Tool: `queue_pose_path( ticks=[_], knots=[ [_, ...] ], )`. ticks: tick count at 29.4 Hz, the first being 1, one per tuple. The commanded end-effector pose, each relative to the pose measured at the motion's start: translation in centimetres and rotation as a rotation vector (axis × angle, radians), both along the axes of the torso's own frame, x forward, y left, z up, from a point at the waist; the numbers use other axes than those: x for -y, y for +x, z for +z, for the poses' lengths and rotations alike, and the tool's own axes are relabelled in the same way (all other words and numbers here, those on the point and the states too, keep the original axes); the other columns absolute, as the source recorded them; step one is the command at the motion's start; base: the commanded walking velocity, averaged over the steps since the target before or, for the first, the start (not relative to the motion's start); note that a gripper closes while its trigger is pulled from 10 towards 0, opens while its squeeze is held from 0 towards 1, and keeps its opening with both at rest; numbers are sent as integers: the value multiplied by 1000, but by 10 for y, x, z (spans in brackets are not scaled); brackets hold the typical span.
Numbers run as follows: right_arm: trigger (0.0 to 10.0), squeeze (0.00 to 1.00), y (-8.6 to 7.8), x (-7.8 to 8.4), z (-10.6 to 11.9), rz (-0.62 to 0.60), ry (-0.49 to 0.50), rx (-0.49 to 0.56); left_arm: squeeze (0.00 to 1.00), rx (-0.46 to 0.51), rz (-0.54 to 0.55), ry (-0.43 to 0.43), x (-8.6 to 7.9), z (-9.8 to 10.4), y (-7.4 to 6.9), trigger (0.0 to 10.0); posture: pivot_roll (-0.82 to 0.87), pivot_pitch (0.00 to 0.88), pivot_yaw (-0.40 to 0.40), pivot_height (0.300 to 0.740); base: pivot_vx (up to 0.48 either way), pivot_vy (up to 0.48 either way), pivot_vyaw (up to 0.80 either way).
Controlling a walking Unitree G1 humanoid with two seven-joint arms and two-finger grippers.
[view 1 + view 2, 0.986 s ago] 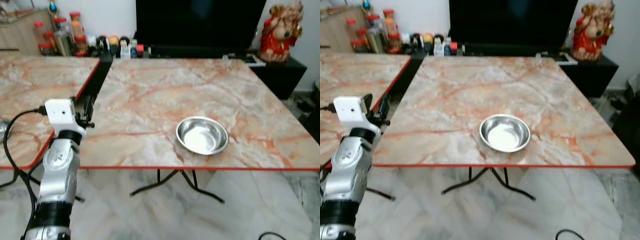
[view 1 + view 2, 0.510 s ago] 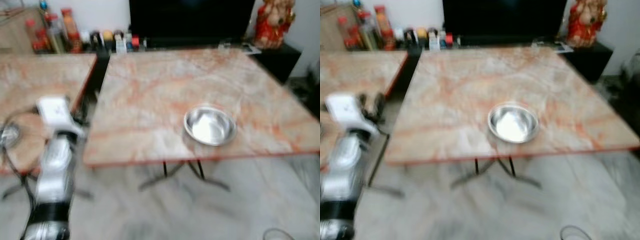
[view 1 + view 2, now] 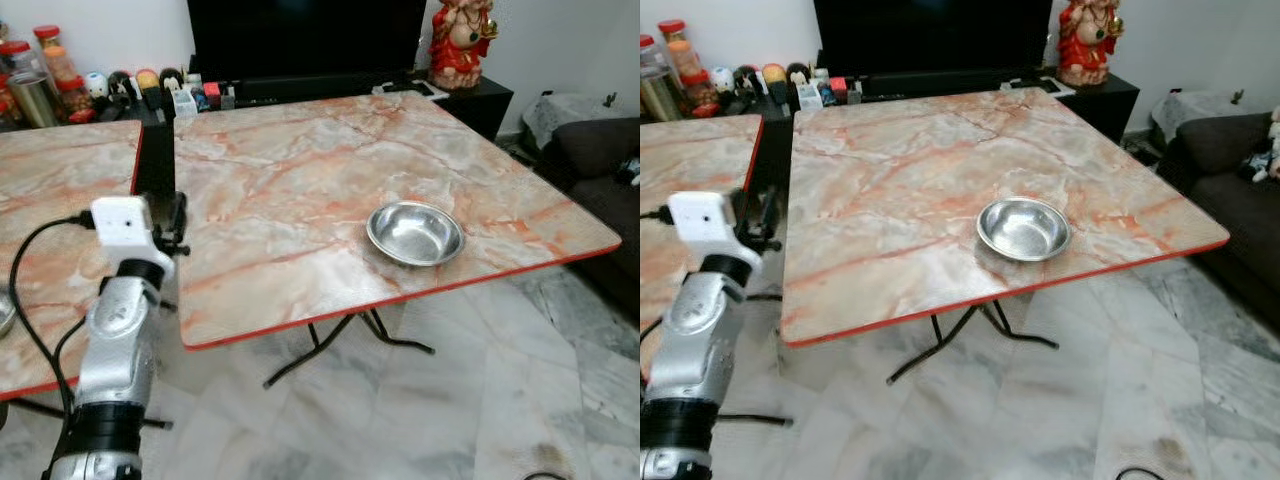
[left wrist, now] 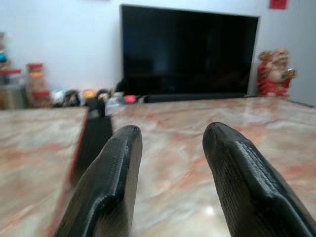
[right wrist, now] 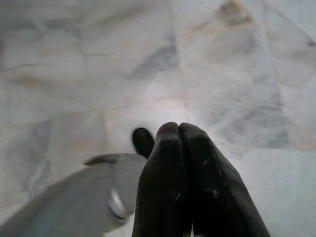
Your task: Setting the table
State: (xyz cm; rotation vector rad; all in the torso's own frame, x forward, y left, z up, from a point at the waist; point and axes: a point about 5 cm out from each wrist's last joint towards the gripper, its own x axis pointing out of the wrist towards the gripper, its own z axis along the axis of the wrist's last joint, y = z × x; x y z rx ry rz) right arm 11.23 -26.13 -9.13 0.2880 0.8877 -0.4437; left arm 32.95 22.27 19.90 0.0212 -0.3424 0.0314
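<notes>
On marble table (image 3: 300, 190), empty steel bowl (image 3: 415, 233); left gripper (image 4: 170, 148) spread, right gripper (image 5: 178, 143) pressed together.

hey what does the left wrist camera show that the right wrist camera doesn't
The left wrist view has the left gripper with its two black fingers apart, held over the marble table and aimed at the black TV, with a red figurine and jars along the wall.

The right wrist view has the right gripper, its fingers pressed together, hanging over the grey marble floor with a blurred grey shape beside it.

Both look along a pair of black fingers holding nothing.
</notes>
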Motion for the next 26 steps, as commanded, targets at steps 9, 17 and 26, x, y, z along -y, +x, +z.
queue_pose_path(
  ticks=[9,17,26],
  knots=[
    [10000,0,22,-12,3,6,3,21,0,12,14,-2,-4,6,-1,10000,-3,74,-23,740,0,401,426],
    [10000,0,13,-16,-1,64,-20,-12,0,12,17,-3,-5,6,-2,10000,0,80,-22,740,0,402,155],
    [10000,0,20,-13,1,35,-7,5,0,9,18,0,-5,5,-3,10000,2,80,-23,740,0,403,267]
  ],
)
